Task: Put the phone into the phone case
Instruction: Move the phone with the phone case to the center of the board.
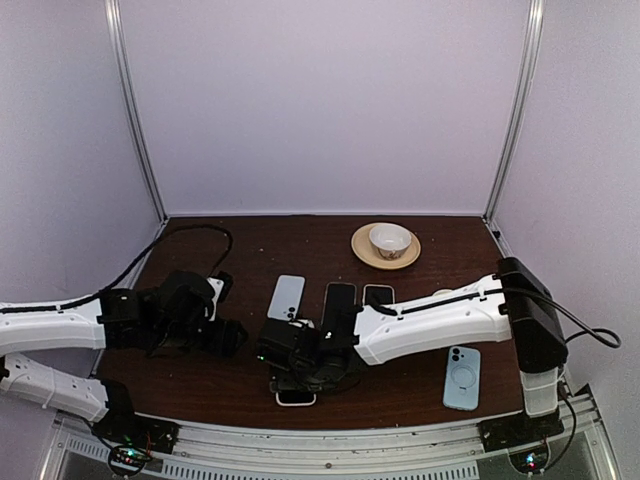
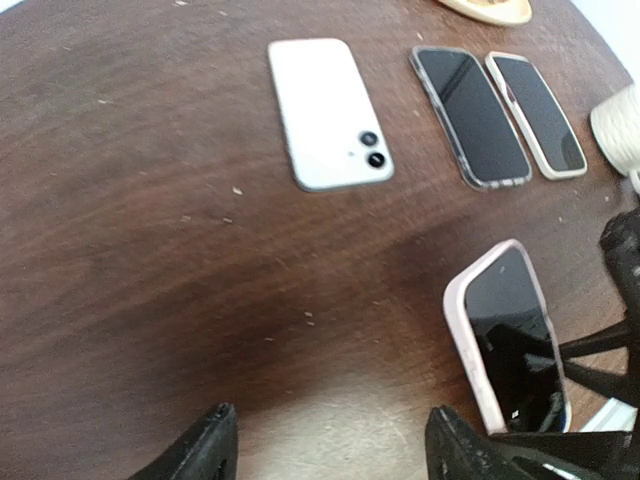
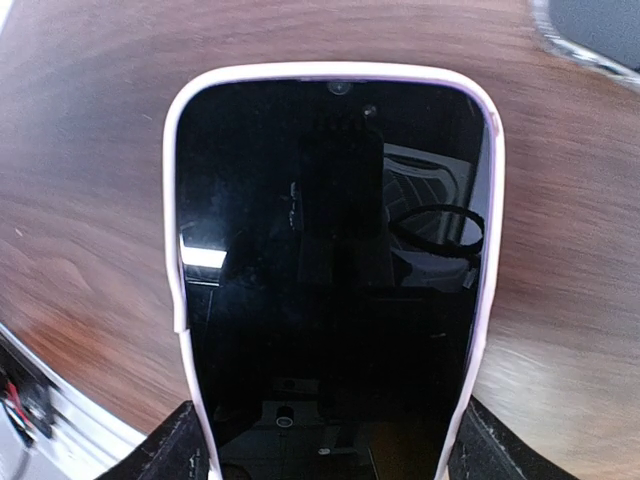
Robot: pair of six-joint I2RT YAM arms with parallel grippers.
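Seemingly the right gripper (image 3: pixel 330 447) pinches the glossy black-screened phone (image 3: pixel 330 250), sitting in its pale pink case (image 3: pixel 172 200); left gripper (image 2: pixel 325 445) spread.

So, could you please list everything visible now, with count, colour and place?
table: one, dark brown, under everything
saucer: one, tan, far centre-right
bowl: one, whitish, on the saucer
white phone: one, face down, mid-table
screen-up phones: two, dark screens, pale cases, right of the white phone
blue phone: one, light blue, face down, near right
cased phone: one, black screen, pale pink case, near centre
left gripper: one, black, open and empty, over bare table
right gripper: one, black, shut on the cased phone's long edges
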